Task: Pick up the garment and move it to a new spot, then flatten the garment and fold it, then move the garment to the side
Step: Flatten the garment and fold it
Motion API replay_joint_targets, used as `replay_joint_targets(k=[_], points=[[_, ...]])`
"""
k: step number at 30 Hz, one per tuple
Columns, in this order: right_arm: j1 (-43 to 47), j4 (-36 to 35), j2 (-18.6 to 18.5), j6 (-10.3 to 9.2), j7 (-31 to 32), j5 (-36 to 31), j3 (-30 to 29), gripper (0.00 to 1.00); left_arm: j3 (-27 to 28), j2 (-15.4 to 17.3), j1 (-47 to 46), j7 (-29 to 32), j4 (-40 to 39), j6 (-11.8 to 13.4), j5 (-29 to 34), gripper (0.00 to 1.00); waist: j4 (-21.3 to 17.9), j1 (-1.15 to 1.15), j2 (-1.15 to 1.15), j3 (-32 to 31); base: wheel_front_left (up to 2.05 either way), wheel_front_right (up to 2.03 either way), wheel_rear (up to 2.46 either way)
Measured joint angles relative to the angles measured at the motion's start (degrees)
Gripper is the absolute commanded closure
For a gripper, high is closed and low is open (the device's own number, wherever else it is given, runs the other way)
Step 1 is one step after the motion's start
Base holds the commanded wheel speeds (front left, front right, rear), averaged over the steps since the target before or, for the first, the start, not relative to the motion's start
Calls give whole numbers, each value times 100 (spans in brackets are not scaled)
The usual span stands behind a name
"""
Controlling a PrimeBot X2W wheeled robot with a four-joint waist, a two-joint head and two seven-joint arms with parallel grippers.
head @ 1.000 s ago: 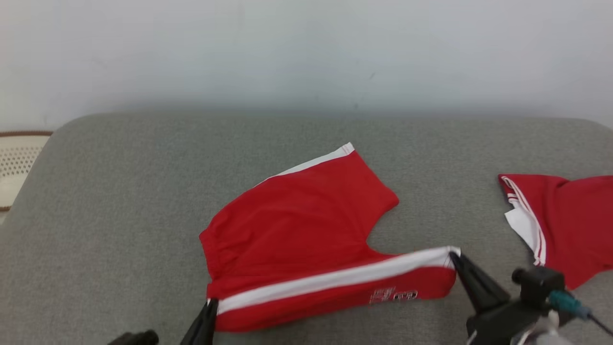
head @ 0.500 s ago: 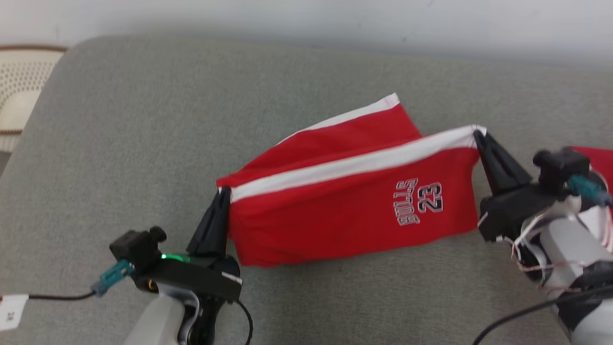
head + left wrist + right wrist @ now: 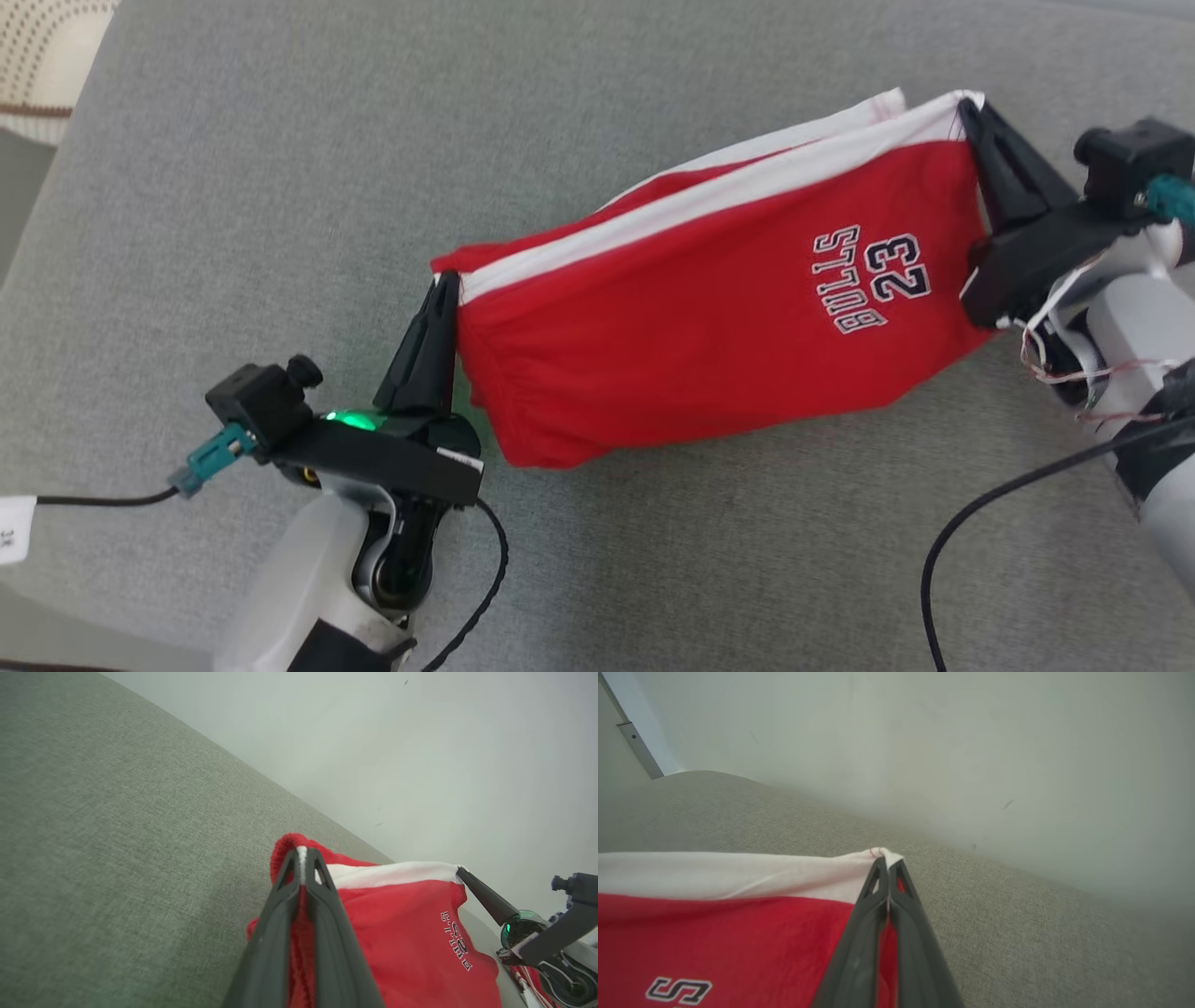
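Two corners of the red garment pinched tight, one in the left gripper, one in the right gripper, cloth stretched between them over the middle of the grey cushion.

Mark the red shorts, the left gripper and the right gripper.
red shorts point(image 3: 709, 327): head view, middle of the red front.
left gripper point(image 3: 446, 285): head view, fingertips at the waistband corner.
right gripper point(image 3: 967, 107): head view, fingertips at the white-striped hem corner.
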Motion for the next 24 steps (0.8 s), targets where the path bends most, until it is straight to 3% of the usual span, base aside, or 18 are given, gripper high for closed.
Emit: replay_joint_targets(k=[13, 14, 16, 20, 21, 22, 23, 24], points=[[-849, 635, -11, 0, -1, 167, 591, 100, -221, 2, -544, 0, 110, 0, -261, 100, 351, -1, 0, 632, 0, 0, 0], [-880, 666, -12, 0, -1, 187, 615, 100, -250, 3, -560, 0, 110, 0, -282, 98, 362, -1, 0, 665, 0, 0, 0], [-944, 703, -14, 0, -1, 204, 637, 100, -331, 5, -566, 0, 116, 1, -289, 82, 377, -1, 0, 718, 0, 0, 0], [-1001, 732, -20, 0, -2, 250, 653, 100, -386, 8, -621, -7, 141, 1, -288, 83, 383, -2, 0, 758, 0, 0, 0], [-1005, 734, -20, 0, -2, 252, 637, 100, -376, 8, -629, -7, 144, 1, -288, 69, 377, -2, 0, 758, 0, 0, 0], [-1005, 736, -15, 0, -2, 253, 601, 79, -375, 8, -630, -7, 146, 1, -281, 55, 370, -2, 0, 758, 0, 0, 0], [-1005, 732, -16, 0, -2, 253, 572, 25, -375, 8, -631, -7, 163, 1, -232, 0, 361, -2, 0, 756, 0, 0, 0], [-1002, 723, -22, 0, -2, 252, 558, 0, -364, 7, -631, -7, 166, 1, -172, 0, 353, -2, 0, 752, 0, 0, 0]])
